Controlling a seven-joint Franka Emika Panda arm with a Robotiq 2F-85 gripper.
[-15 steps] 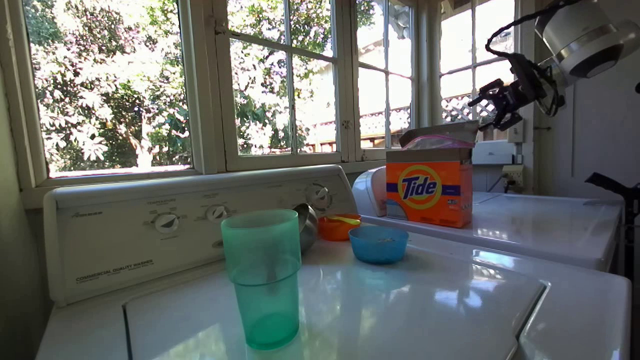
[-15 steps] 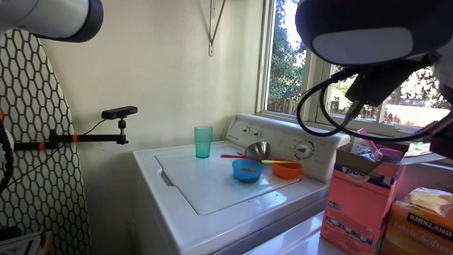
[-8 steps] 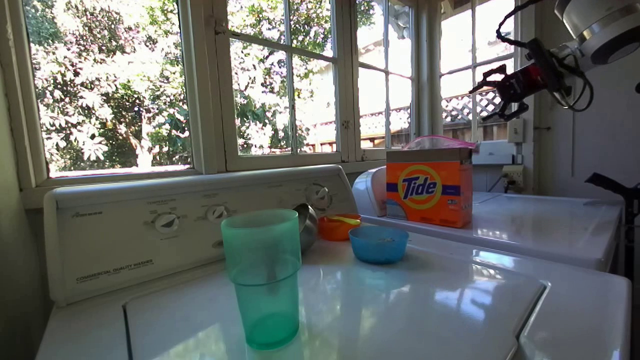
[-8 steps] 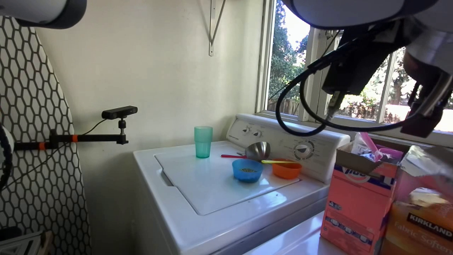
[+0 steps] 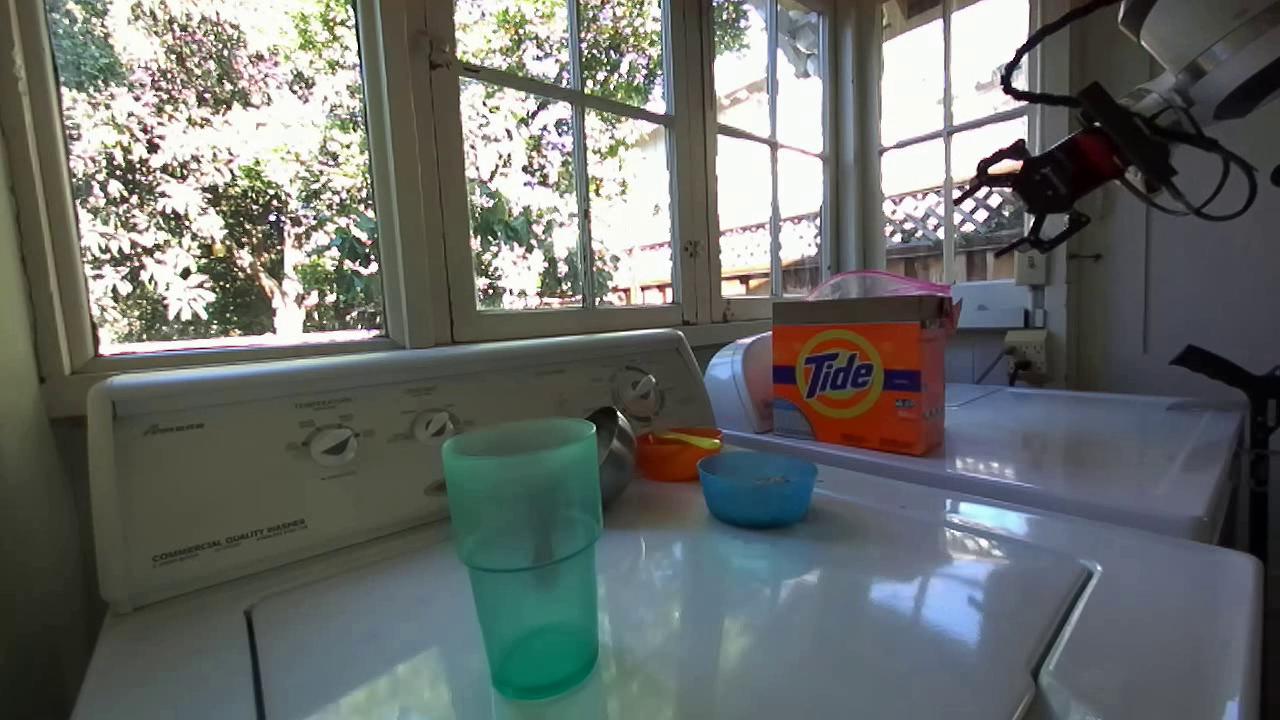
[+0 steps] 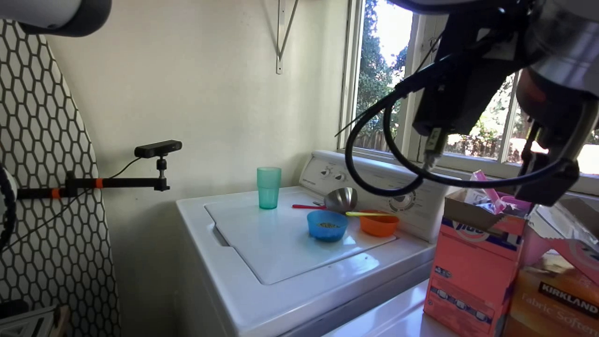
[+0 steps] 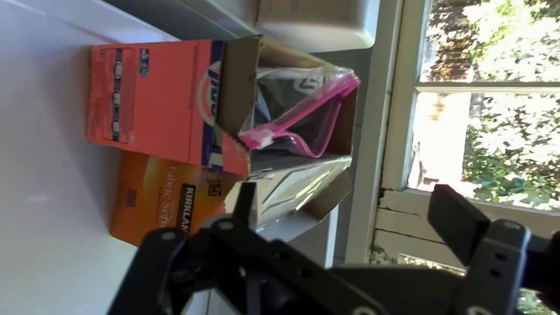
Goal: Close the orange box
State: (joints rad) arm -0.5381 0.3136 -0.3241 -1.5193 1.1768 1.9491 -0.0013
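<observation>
On my wrist feed the orange box (image 7: 197,105) is at about 10 o'clock from the gripper (image 7: 350,212), jaws spread wide, nothing gripped. Its flap (image 7: 302,188) is open, drooping toward 6 over the Kirkland box (image 7: 153,201), so I'd guess I need to hook under it and swing toward 12. Box stands upright on a white appliance top (image 7: 39,175), window (image 7: 444,140) off at 3 from it.
</observation>
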